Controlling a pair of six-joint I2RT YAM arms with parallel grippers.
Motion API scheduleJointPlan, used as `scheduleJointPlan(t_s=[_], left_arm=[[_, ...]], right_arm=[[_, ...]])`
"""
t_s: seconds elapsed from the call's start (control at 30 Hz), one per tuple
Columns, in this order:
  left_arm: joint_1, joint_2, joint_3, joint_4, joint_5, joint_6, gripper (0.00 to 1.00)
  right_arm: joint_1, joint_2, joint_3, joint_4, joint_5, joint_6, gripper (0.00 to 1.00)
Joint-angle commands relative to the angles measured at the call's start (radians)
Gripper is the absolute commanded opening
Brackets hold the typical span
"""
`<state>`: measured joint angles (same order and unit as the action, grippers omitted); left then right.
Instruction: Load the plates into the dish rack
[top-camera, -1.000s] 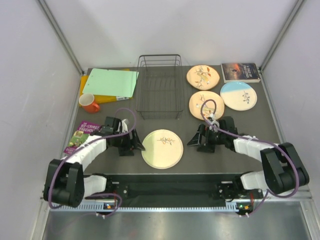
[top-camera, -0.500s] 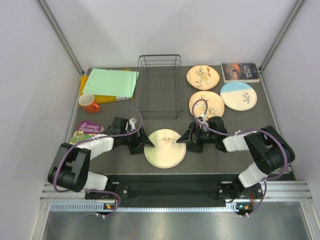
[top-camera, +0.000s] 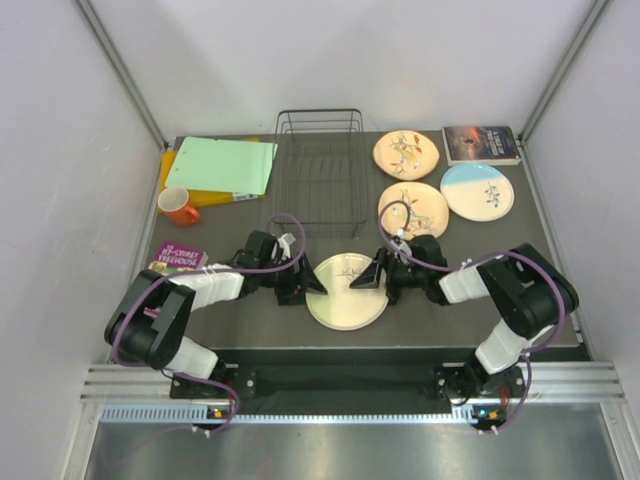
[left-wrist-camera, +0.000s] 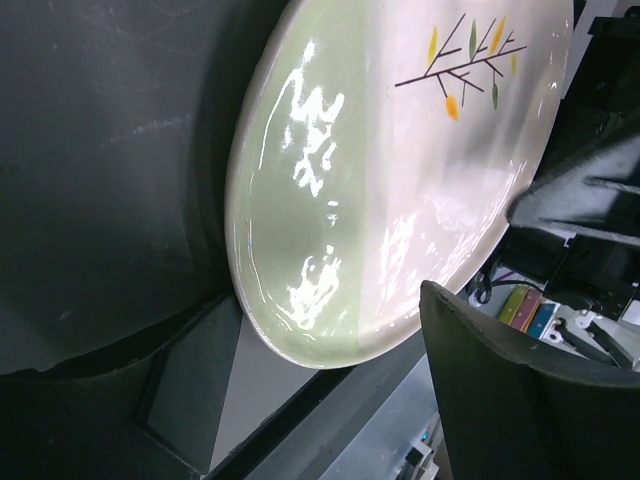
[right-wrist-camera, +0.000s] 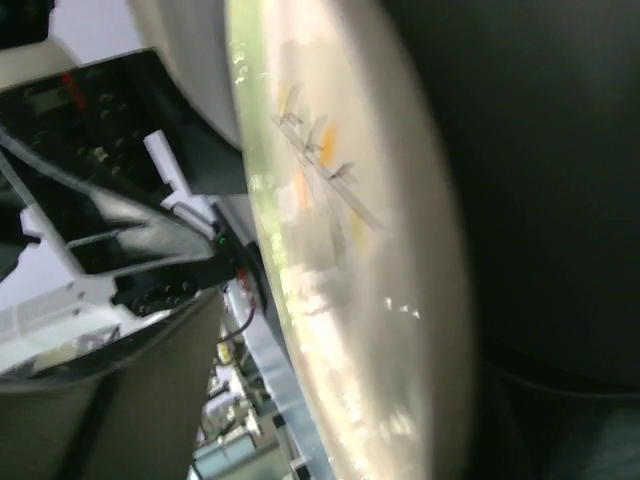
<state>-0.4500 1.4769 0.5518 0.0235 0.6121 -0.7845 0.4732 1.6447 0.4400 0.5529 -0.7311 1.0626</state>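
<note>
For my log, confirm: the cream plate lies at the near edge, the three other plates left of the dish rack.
Wrong side: the top external view shows the three other plates right of the dish rack. The cream plate does lie at the near edge.

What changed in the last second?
The left gripper moved right to the cream plate's left rim; the right gripper moved left to its right rim. The plate slid slightly right. Dish rack and other plates stayed put.

Dark grey table (top-camera: 250, 335), plain white walls (top-camera: 330, 50), metal corner posts, even light.
</note>
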Motion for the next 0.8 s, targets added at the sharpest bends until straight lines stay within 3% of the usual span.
scheduleJointPlan(t_s=[0.0,0.1,0.17,0.37,0.47,0.57,0.67,0.77], left_arm=[[-0.015,0.022,-0.026,-0.048,-0.089,0.041,0.78],[-0.015,0.005,-0.035,-0.054,-0.101,0.062,0.78],[-0.015,-0.018,-0.021,-0.074,-0.126,0.085,0.78],[0.014,-0.163,0.074,-0.298,-0.111,0.296,0.78],[0.054,-0.243,0.184,-0.529,-0.072,0.499,0.81],[0.171,-0.311,0.259,-0.572,0.004,0.540,0.81],[0.189,-0.267,0.386,-0.632,0.006,0.600,0.83],[0.194,-0.253,0.448,-0.567,-0.009,0.649,0.83]], right_arm=[[0.008,-0.005,0.000,-0.097,0.105,-0.064,0.63],[0.007,-0.023,0.025,-0.116,0.113,-0.102,0.38],[-0.010,-0.046,0.063,-0.158,0.107,-0.168,0.01],[-0.111,-0.242,0.126,-0.384,-0.026,-0.403,0.00],[-0.134,-0.373,0.218,-0.653,-0.083,-0.637,0.00],[-0.157,-0.457,0.351,-0.945,-0.125,-0.864,0.00],[-0.168,-0.499,0.523,-1.183,-0.134,-1.055,0.00],[-0.168,-0.487,0.762,-1.365,-0.133,-1.167,0.00]])
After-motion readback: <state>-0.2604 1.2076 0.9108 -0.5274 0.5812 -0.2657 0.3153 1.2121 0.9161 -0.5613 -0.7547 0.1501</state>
